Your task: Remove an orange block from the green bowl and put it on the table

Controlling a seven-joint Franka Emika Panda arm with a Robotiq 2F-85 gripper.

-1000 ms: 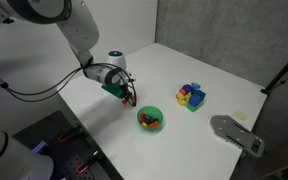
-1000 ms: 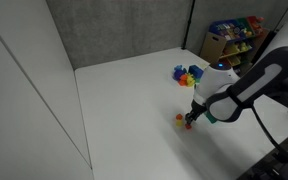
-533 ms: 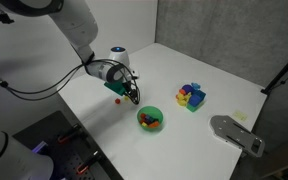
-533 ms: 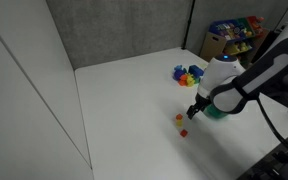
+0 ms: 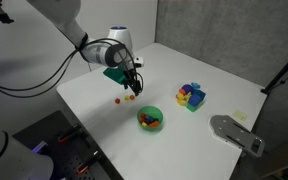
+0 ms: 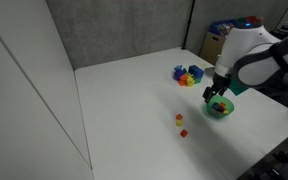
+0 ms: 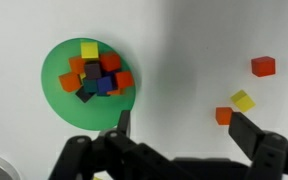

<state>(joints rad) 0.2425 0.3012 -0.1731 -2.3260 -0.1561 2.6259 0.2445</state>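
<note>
gripper (image 7: pixel 178 117): open, nothing between the fingers, raised above the counter (image 5: pixel 174 65)
orange block (image 7: pixel 224 116): lies on the counter outside the green bowl (image 7: pixel 59 95), just beside a yellow block (image 7: pixel 243 100)
red block (image 7: pixel 263 66): on the counter, near those two, apart
green bowl: upright, holds mixed coloured blocks, some orange
block cluster (image 5: pixel 191 96): near the bowl, not touching

The worktop (image 7: pixel 189 50) looks white, smooth and matt, with no shine. The green bowl (image 7: pixel 58 72) looks like smooth plastic. The small blocks (image 7: pixel 96 76) in it and the orange block (image 7: pixel 224 116) have plain, flat faces; wood or plastic, I cannot tell. The gripper (image 7: pixel 184 128) is black and dull. The arm's white shell (image 6: pixel 246 45) is smooth and shiny.
</note>
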